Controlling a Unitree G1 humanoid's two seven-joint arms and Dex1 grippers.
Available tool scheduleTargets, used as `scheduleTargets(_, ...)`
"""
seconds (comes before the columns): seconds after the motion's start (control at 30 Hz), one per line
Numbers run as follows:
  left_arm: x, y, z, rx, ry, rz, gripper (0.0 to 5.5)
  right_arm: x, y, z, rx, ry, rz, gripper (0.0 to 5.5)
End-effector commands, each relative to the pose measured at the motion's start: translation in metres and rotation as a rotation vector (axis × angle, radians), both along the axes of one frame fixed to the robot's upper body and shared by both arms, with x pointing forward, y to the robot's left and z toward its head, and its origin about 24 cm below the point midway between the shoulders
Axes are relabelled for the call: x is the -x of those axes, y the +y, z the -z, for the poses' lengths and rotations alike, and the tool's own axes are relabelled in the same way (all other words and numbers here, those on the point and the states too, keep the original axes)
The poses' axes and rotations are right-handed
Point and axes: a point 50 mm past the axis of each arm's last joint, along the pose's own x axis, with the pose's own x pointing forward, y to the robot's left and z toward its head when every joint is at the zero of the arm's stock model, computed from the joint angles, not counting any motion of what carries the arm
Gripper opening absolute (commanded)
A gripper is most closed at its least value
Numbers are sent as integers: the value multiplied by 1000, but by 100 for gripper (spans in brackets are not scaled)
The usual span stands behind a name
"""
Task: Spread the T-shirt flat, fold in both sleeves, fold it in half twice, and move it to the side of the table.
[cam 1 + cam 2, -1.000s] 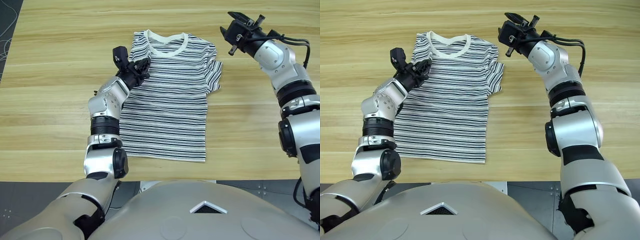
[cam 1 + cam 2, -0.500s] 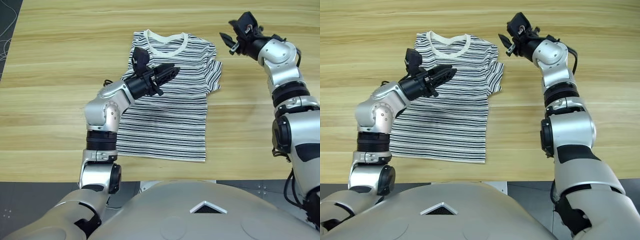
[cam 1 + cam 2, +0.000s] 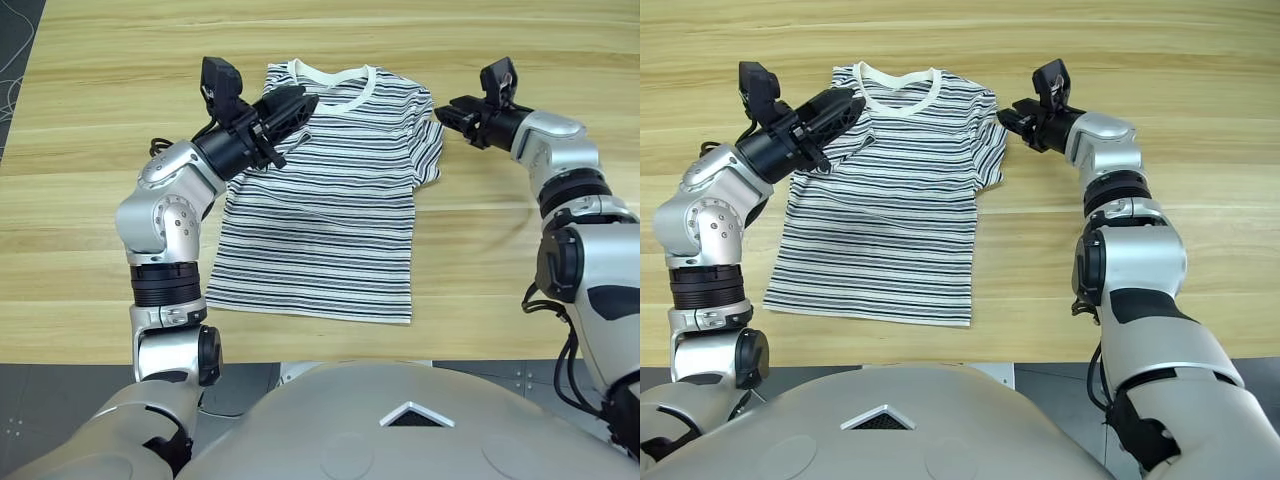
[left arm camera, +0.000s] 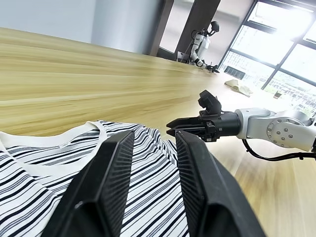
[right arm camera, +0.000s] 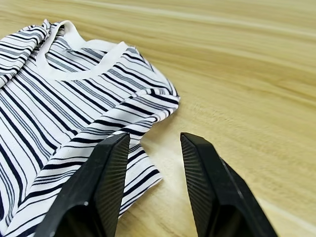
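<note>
Wooden desk, pale grain, carries the T-shirt at its middle. The garment is striped dark on white with a cream collar. It lies front up, collar on the far side and hem toward the robot. The body of the shirt lies mostly flat. The right sleeve is rumpled and drawn in against the side of the body.

Left hand: positioned over the shirt's left shoulder, just beside the collar, fingers pointing across the garment. The fingers stand apart with a clear gap and hold nothing. Contact with the cloth cannot be confirmed.

Right hand: positioned low over the desk, just beside the shirt's right shoulder, fingertips aimed at the top of the right sleeve. The fingers stand moderately apart and hold nothing. In the right wrist view the sleeve's edge lies close ahead of the fingers; contact cannot be confirmed.
</note>
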Motion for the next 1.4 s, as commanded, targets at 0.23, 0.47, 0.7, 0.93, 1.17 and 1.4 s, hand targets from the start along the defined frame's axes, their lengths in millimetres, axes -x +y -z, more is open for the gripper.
scheduleTargets(0.23,-2,6,0,-5,10,-43,155,18,10,31,74,114,-38,191)
scheduleTargets(0.47,-1,7,2,-5,9,-55,155,18,5,33,136,90,-15,191)
scheduleTargets(0.7,0,7,1,-6,5,-55,155,20,2,34,182,82,-54,191)
scheduleTargets(0.93,-1,7,-1,-14,-1,-53,158,29,13,42,194,111,-223,91)
scheduleTargets(1.17,-2,6,-2,-19,-2,-53,158,29,14,42,195,109,-227,13)
scheduleTargets(1.4,-1,4,-1,-17,-2,-54,158,14,0,22,180,-34,-73,13)
